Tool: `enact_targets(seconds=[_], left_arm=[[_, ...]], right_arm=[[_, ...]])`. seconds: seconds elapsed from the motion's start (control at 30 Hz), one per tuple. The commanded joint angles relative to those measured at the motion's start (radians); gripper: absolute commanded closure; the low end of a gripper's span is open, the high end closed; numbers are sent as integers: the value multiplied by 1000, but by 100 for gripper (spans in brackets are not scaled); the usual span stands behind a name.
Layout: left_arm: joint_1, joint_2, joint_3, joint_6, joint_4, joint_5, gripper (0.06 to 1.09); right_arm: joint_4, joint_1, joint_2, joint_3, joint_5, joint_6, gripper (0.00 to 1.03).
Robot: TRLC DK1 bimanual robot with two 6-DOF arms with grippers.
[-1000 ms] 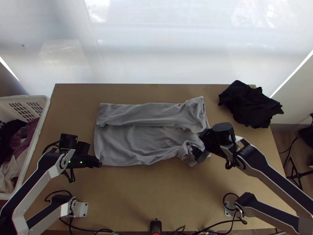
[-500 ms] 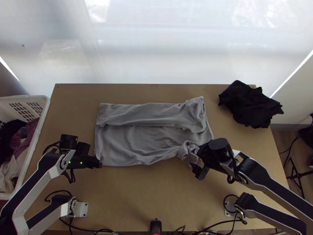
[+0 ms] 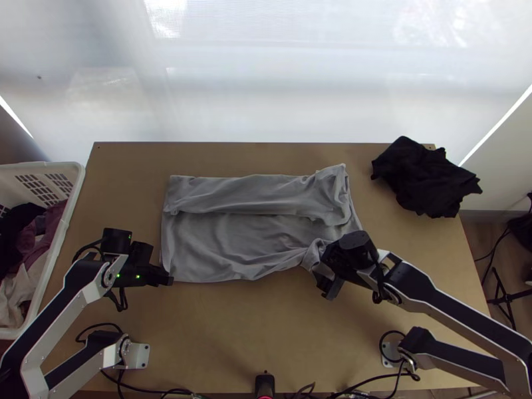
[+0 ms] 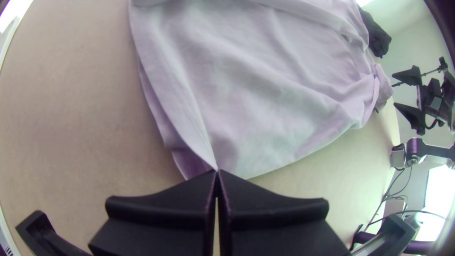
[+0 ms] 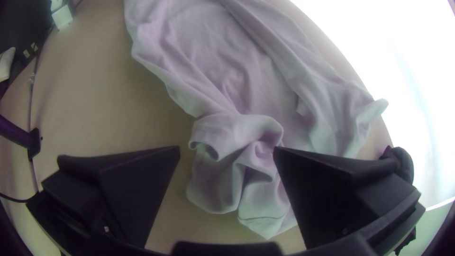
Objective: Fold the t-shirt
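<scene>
Table (image 3: 233,332) beneath, the left gripper (image 3: 169,279) pinches the t-shirt (image 3: 233,243) by a corner.

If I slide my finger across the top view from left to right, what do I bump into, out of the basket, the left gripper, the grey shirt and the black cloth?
White basket → left gripper → grey t-shirt → black cloth.

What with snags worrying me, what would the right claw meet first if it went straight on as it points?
Probably the bunched part of the t-shirt, seen between the open fingers of the right claw; depth is unclear.
</scene>
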Motion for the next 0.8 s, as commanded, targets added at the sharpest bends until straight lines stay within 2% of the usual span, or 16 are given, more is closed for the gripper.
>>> enact_targets(seconds=[0.0, 0.07, 0.13, 0.2, 0.3, 0.47, 0.77], left_arm=[[4, 15, -1, 7, 0, -1, 105], [4, 18, -1, 8, 3, -1, 105], [4, 20, -1, 8, 3, -1, 105], [4, 22, -2, 11, 5, -1, 105], [5, 22, -1, 13, 5, -1, 105], [7, 22, -2, 13, 5, -1, 105], [10, 5, 2, 8, -3, -1, 105]], right_arm=[[77, -7, 58, 7, -1, -10, 21], [108, -5, 61, 9, -1, -13, 48], [128, -5, 66, 9, -1, -14, 67], [131, -4, 69, 13, -1, -17, 78], [131, -4, 74, 13, -1, -19, 90], [120, -4, 72, 6, -1, -17, 100], [34, -7, 9, 29, -1, -8, 100]])
